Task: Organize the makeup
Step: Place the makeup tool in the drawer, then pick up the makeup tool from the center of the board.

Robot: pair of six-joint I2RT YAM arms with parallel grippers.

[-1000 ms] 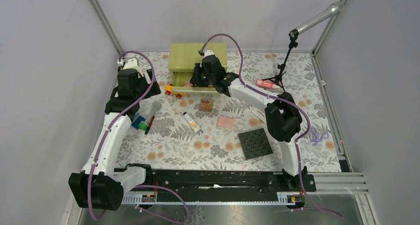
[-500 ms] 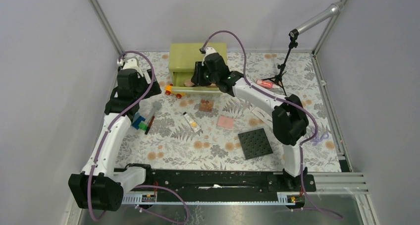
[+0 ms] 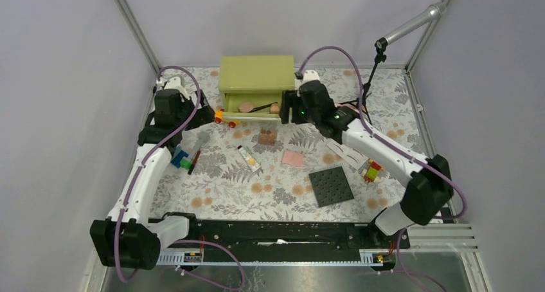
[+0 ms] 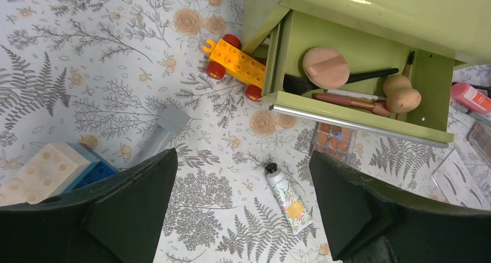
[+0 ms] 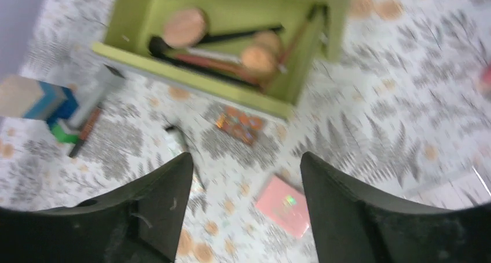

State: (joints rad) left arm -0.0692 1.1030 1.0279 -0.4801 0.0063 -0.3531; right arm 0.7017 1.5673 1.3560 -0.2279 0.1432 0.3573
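Floral tabletop (image 3: 270, 192) has loose makeup on it. The green drawer box (image 3: 256, 73) at the far edge is open, sponges (image 4: 402, 94) inside. Left fingers (image 4: 133, 205) and right fingers (image 5: 156, 205) are both spread, holding nothing. Pink compact (image 5: 282, 207) sits nearer the right arm. Cream tube (image 4: 288, 194) lies ahead between the left fingers, slanted, cap toward the drawer, open room around it. I'd go left.
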